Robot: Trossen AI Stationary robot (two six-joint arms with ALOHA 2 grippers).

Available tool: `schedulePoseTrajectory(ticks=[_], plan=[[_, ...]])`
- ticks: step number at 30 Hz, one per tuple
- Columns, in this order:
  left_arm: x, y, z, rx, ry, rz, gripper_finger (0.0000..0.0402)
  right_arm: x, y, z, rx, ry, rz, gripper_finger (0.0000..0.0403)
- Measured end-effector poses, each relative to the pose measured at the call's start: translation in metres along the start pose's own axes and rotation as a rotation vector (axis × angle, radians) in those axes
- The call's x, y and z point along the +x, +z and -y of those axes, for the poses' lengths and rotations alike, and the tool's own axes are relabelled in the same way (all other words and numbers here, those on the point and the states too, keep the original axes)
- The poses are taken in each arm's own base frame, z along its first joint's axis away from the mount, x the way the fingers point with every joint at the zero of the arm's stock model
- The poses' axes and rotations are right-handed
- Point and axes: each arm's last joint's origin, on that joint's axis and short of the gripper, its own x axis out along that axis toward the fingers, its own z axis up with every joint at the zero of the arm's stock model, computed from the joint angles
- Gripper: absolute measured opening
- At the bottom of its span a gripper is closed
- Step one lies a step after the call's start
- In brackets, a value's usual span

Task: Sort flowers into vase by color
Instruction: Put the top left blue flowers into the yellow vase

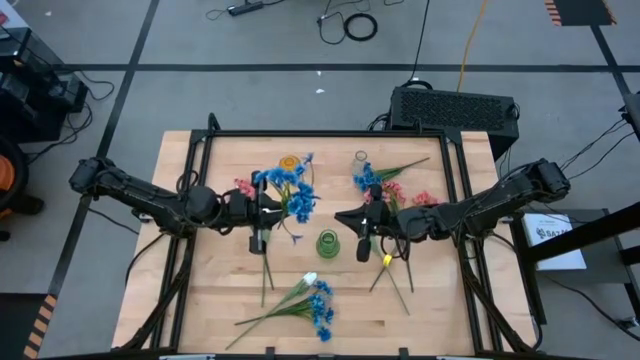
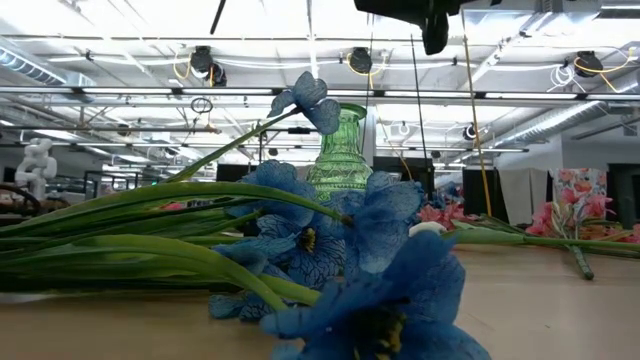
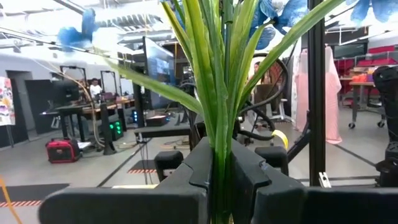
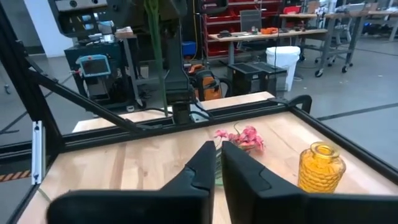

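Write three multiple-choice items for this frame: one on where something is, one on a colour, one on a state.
1. Where does the green vase stand?
A. At the table's left edge
B. Near the middle of the table, close to the right pincer
C. On the floor

2. What colour are the blooms of the flower sprig at the left pincer?
A. Blue
B. White
C. Pink

3. What is the left pincer's state?
A. Open over bare wood
B. Shut on the amber vase
C. Shut on the sprig's green stems

Answers:
1. B, as the high view shows the vase mid-table beside the right pincer.
2. A, as blue blooms cluster just beyond the left pincer.
3. C, as the left wrist view shows stems clamped between its fingers.
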Motion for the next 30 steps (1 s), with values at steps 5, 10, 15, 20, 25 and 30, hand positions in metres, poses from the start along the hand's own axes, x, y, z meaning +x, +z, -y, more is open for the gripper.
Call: schedulePoseTrajectory(ticks=[5, 10, 15, 20, 25, 30], plan=[[0.000, -0.002, 0.000, 0.005, -0.003, -0.018, 0.0030, 0.000, 0.000, 0.000, 0.003, 0.000, 0.003, 0.0048], [0.000, -0.006, 0.001, 0.016, -0.009, -0.059, 0.0030, 0.001, 0.004, -0.004, -0.031, 0.083, 0.046, 0.0075], [0.005, -0.016, 0.004, 0.024, -0.015, -0.090, 0.0030, 0.005, 0.006, -0.008, -0.063, 0.158, 0.107, 0.0112], [0.013, -0.030, 0.009, 0.031, -0.036, -0.116, 0.0030, 0.011, 0.003, -0.010, -0.069, 0.192, 0.146, 0.0172], [0.019, -0.038, 0.012, 0.028, -0.043, -0.104, 0.0030, 0.016, 0.000, -0.012, -0.068, 0.193, 0.179, 0.0244], [0.023, -0.045, 0.015, 0.025, -0.082, -0.092, 0.0030, 0.018, 0.001, -0.013, -0.068, 0.193, 0.219, 0.0299]])
